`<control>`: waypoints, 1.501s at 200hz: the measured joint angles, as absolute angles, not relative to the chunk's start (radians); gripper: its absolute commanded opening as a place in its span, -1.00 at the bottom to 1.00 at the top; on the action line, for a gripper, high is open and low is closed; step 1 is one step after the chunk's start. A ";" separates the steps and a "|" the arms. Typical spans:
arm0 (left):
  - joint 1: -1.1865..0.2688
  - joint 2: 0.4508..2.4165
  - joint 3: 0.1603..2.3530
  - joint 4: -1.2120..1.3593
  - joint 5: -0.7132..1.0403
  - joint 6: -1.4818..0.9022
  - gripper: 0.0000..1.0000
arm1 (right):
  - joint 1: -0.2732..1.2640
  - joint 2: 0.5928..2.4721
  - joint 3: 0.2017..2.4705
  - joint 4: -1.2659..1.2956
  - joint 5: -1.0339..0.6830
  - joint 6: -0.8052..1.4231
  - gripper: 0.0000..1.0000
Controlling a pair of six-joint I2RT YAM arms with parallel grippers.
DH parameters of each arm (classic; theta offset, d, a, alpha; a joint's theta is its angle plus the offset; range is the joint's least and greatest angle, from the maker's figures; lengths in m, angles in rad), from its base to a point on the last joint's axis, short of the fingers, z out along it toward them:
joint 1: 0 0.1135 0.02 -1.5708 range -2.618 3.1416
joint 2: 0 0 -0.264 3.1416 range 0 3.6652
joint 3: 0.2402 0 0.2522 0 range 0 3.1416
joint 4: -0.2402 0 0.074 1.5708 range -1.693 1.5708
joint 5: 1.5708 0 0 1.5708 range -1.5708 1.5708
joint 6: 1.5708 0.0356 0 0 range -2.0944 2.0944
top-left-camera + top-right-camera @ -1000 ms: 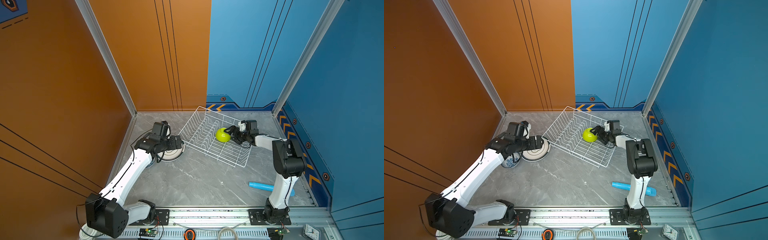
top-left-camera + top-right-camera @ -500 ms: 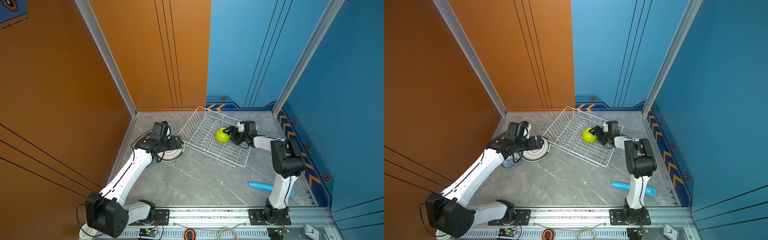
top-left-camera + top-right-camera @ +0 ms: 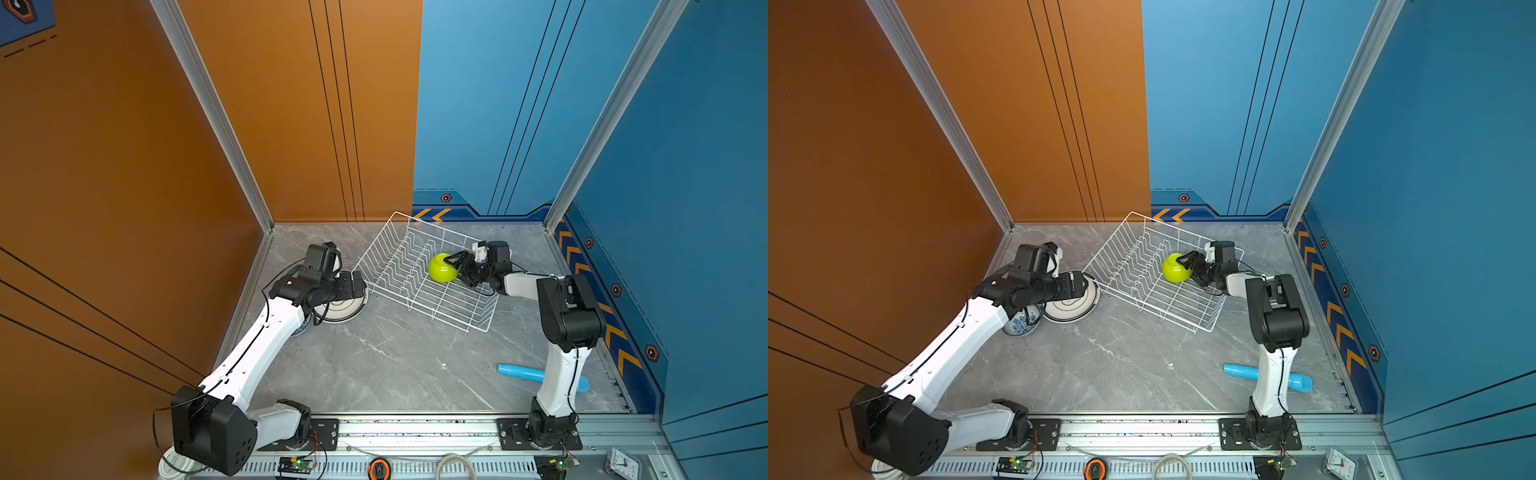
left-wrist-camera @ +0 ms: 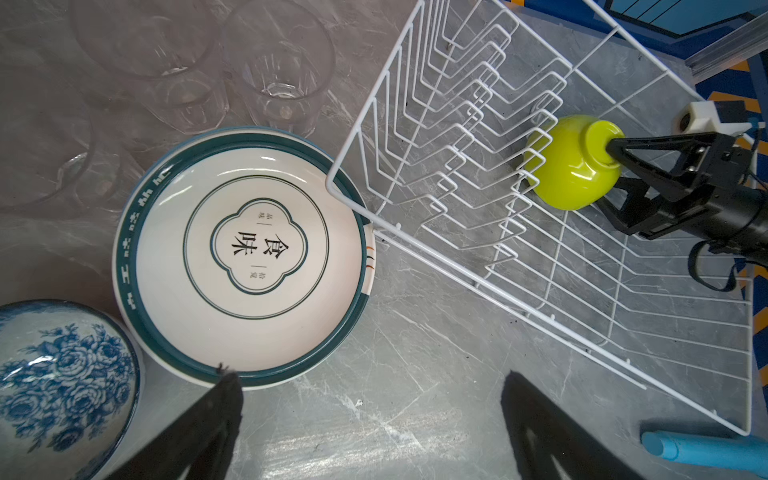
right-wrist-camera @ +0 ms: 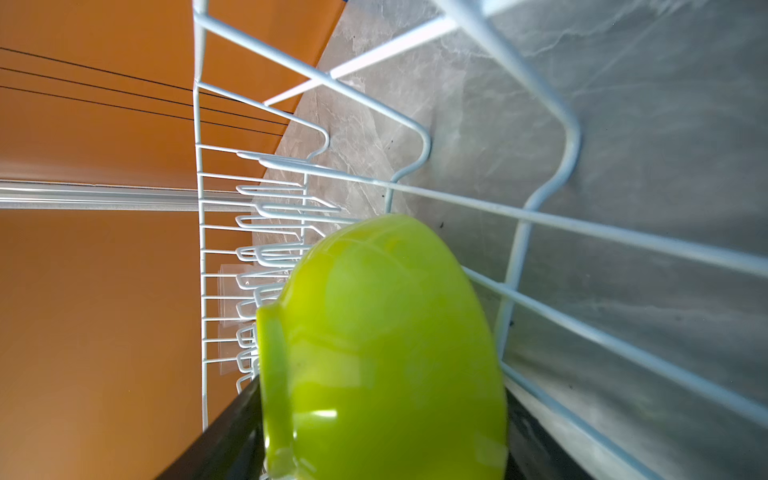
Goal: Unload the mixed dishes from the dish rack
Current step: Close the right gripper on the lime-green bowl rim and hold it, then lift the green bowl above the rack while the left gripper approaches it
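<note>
- The lime-green round bowl [image 3: 442, 268] sits upside down inside the white wire dish rack [image 3: 403, 270]. It leans against the zigzag dividers, and nothing else shows in the rack.
- Its mouth faces down to the rack floor. Its small foot points up, so the line from rim to foot runs roughly across the right arm's reach.
- The right jaws come in from the bowl's side and stand partly spread. One finger is at the foot ring and the other is against the rounded wall below it. The right wrist view shows the bowl filling the gap between them, but I cannot tell whether they pinch it firmly.
- The right arm is plainly the nearer one, so the lift looks like its job. The bowl would probably have to clear the rack's flared side.
- The left gripper [image 4: 368, 376] hovers over the white plate by the rack's left corner, well apart from the bowl. Its jaws are spread wide and empty.
- Under and beside it on the counter are the dark-rimmed white plate [image 4: 249, 249], a blue-and-white flowered bowl [image 4: 58, 374] and clear glass cups [image 4: 282, 62].
- A light blue tube [image 3: 523, 372] lies near the right arm's base.
</note>
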State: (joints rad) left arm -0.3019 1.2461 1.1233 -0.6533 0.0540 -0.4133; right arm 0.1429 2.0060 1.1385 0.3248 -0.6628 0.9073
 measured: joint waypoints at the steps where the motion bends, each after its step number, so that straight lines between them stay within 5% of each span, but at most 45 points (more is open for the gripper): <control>1: -0.302 1.246 1.123 -0.653 0.054 -0.413 0.96 | 0.143 2.006 1.139 0.326 -0.663 0.907 0.43; 102: -0.302 1.255 1.123 -0.653 0.057 -0.413 0.96 | 0.143 2.005 1.184 0.258 -0.662 0.894 0.43; 192: -0.303 1.267 1.128 -0.653 0.062 -0.413 0.96 | 0.143 1.995 1.187 0.234 -0.677 0.907 0.11; 300: -0.331 1.277 1.160 -0.621 0.071 -0.430 0.96 | 0.124 1.967 1.168 0.442 -0.751 1.149 0.03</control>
